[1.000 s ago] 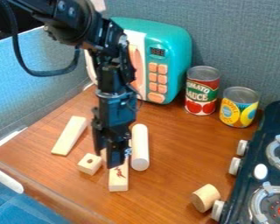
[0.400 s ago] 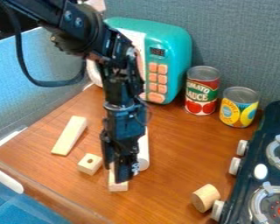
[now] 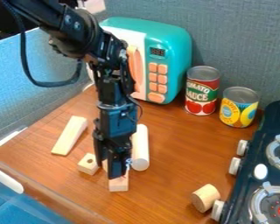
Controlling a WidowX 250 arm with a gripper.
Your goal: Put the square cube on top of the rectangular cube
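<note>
Far left: light blue panel (image 3: 16, 92), slanting back to meet a grey-blue fabric partition (image 3: 242, 39) that runs behind everything. Below the panel, near the left edge, a white rounded bar (image 3: 5, 178); lower still, a blue surface (image 3: 25, 208). Counter (image 3: 171, 153) of reddish-brown wood grain, its front edge running diagonally down to the right.

On the wood, leftmost: long pale block (image 3: 69, 135), tapering, lying flat. Right of it and nearer the front, the square cube (image 3: 89, 164), round hole in its top, sitting directly on the counter.

Black arm (image 3: 87, 33) enters at upper left, dark cable (image 3: 26, 65) looping beside it. Gripper (image 3: 106, 172) hangs fingers down just right of the cube, its two fingers spread, pale wood visible between them. Partly hidden behind it, the rectangular block (image 3: 118, 183), near end in view. Pale rod (image 3: 141, 148) lies just right of that.

Rear: teal toy microwave (image 3: 176, 39), white front, orange buttons. Then a red tomato can (image 3: 202, 92); toward the front, a short wooden cylinder (image 3: 205, 197) on its side. Yellow-and-blue can (image 3: 239, 107) next. Far right, dark toy stove (image 3: 272, 164), pale knobs, metal burner rings.
</note>
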